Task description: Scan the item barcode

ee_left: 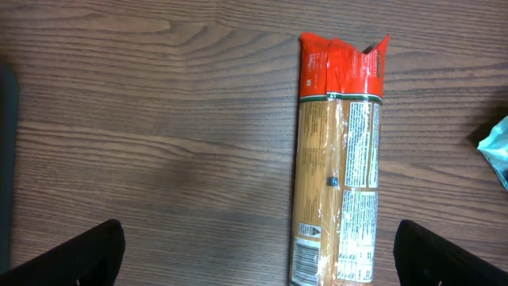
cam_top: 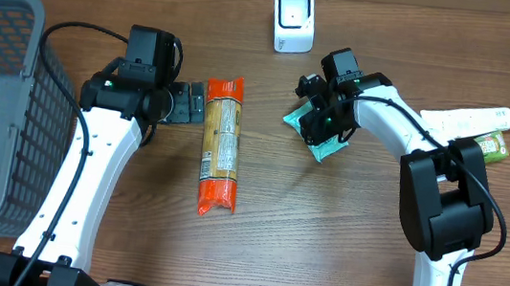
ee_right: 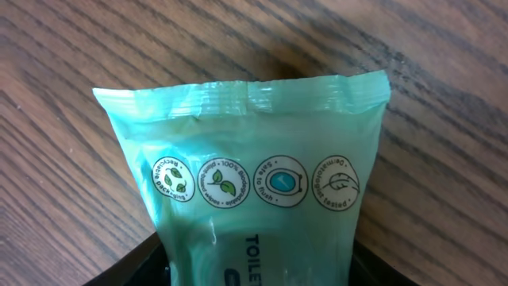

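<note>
1 basket (cam_top: 40, 128) | left tool (cam_top: 197, 104) released, by pasta pack (cam_top: 220, 144) | right tool (cam_top: 322, 133) astride wipes pack (ee_right: 254, 143), grip unclear

Teal-green wipes pack (ee_right: 254, 199), glossy film, crimped seal across the top edge, four round icons in a row beneath, "TOILE" printed lower down; right of centre on the wooden surface (cam_top: 319, 256), tilted. White scanner (cam_top: 294, 18) upright near the far edge, apart from the pack. Long pasta packet (cam_top: 220, 144), orange-red ends, clear middle, lying flat left of the pack.
</note>
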`<control>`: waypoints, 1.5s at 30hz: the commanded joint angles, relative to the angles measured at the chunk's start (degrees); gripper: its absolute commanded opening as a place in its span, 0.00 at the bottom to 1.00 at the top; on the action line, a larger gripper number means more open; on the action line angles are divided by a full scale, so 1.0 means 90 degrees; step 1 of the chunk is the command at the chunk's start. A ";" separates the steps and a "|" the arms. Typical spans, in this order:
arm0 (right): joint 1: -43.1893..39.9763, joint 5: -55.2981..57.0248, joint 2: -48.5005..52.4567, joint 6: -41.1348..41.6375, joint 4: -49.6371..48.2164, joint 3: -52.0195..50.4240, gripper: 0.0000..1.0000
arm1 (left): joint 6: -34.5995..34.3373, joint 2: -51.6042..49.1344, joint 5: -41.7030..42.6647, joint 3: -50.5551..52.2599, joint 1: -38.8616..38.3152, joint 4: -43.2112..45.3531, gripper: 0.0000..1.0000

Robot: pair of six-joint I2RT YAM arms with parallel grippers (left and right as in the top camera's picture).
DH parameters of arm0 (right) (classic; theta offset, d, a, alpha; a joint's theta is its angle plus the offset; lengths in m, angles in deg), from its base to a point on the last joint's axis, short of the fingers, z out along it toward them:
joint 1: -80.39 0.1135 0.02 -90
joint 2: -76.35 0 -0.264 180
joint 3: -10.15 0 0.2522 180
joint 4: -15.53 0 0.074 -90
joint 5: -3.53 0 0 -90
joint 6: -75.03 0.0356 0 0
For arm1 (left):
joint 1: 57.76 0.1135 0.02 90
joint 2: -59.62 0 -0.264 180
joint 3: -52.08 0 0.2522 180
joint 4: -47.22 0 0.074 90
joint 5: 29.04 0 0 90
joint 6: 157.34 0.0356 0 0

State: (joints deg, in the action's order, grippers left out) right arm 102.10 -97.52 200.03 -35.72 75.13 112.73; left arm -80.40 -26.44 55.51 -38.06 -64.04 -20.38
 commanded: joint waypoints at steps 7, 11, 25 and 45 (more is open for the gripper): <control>-0.0039 -0.0170 0.0189 0.0163 0.0444 0.0168 0.52 | 0.0143 -0.0010 -0.0058 -0.0029 -0.0012 0.0012 1.00; -0.0056 -0.0168 0.0189 0.0163 0.0981 0.0651 0.49 | 0.0143 -0.0010 -0.0056 -0.0029 -0.0012 0.0012 1.00; -0.0097 -0.0168 0.0214 0.0158 0.1345 0.1047 0.79 | 0.0143 -0.0010 -0.0058 -0.0029 -0.0012 0.0012 0.99; -0.0386 -0.0622 0.0568 0.0381 0.1178 0.0792 0.04 | 0.0143 -0.0010 -0.0056 -0.0029 -0.0012 0.0012 0.99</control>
State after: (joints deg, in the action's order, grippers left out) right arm 98.76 -104.84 203.63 -32.66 83.55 119.39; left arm -80.40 -26.44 55.51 -38.06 -64.04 -20.36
